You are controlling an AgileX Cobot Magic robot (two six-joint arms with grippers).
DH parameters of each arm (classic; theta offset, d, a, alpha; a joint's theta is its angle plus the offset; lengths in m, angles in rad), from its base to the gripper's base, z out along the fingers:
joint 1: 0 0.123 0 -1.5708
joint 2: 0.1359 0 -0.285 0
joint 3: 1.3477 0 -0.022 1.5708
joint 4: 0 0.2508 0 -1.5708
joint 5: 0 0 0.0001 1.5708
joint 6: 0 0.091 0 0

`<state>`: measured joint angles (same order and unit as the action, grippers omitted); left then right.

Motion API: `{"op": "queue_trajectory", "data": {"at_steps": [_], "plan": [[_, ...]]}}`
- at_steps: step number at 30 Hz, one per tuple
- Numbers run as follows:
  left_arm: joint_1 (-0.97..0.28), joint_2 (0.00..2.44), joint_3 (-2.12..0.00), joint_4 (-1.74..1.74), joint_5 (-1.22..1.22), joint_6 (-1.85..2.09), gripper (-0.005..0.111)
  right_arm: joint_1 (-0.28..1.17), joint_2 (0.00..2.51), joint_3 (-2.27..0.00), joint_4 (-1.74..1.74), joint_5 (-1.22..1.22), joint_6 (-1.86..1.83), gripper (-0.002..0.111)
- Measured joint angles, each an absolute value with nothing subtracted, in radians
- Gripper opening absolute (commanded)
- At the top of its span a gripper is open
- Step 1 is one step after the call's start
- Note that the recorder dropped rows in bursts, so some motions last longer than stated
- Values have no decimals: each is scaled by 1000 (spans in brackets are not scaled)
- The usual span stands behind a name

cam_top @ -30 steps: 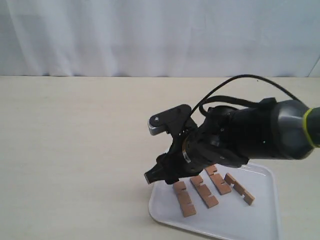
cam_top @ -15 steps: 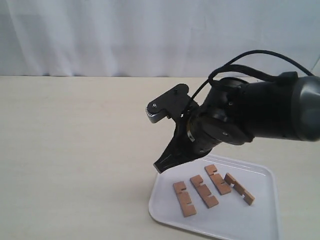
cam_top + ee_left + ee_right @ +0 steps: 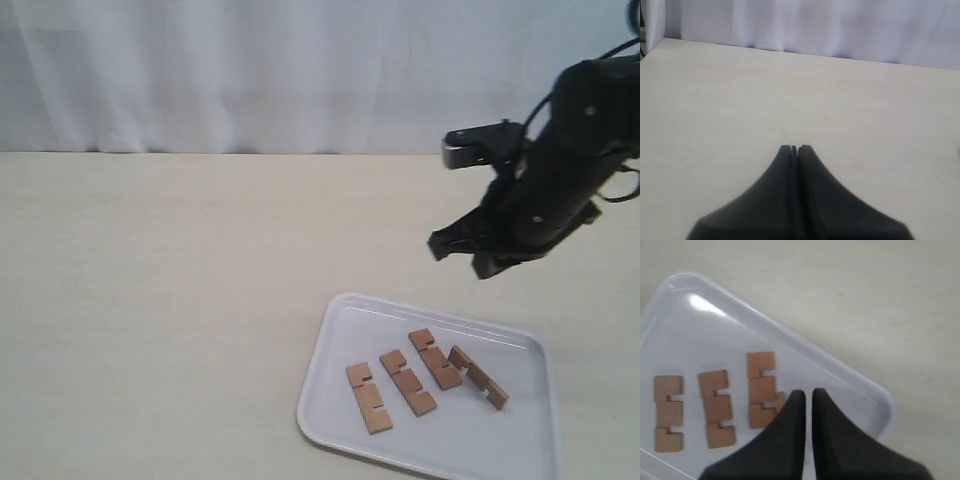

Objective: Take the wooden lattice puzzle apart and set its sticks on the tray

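Several reddish-brown notched sticks lie apart from one another, side by side, on the white tray (image 3: 500, 445): one at the left (image 3: 369, 397), one beside it (image 3: 408, 382), another (image 3: 435, 358) and the rightmost (image 3: 478, 377). No interlocked lattice shows. My right gripper (image 3: 440, 246) hangs high above the tray's far right side with nothing in it. In the right wrist view its fingers (image 3: 808, 392) stand almost together over the tray (image 3: 850, 380), partly hiding one stick (image 3: 781, 399) beside the others (image 3: 716, 407). My left gripper (image 3: 795, 148) is shut over bare table.
A white curtain (image 3: 250, 70) backs the pale tabletop (image 3: 150, 300). The tray sits near the table's front right. The left arm is outside the exterior view.
My right gripper has risen from the tray's left edge and swung up to the right, away from the sticks. The sticks and tray have not moved.
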<state>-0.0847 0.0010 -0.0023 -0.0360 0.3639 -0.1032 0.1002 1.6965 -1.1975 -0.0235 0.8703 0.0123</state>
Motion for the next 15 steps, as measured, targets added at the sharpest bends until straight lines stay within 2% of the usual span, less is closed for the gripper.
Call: {"op": "queue_trajectory", "data": {"at_steps": [9, 15], "plan": [[-85, 1, -2, -36, 364, -103, 0, -161, 1391, -963, -36, 744, 14, 4], [-85, 1, -2, -36, 364, -103, 0, -208, 1138, -785, -38, 539, 38, 4]]}}
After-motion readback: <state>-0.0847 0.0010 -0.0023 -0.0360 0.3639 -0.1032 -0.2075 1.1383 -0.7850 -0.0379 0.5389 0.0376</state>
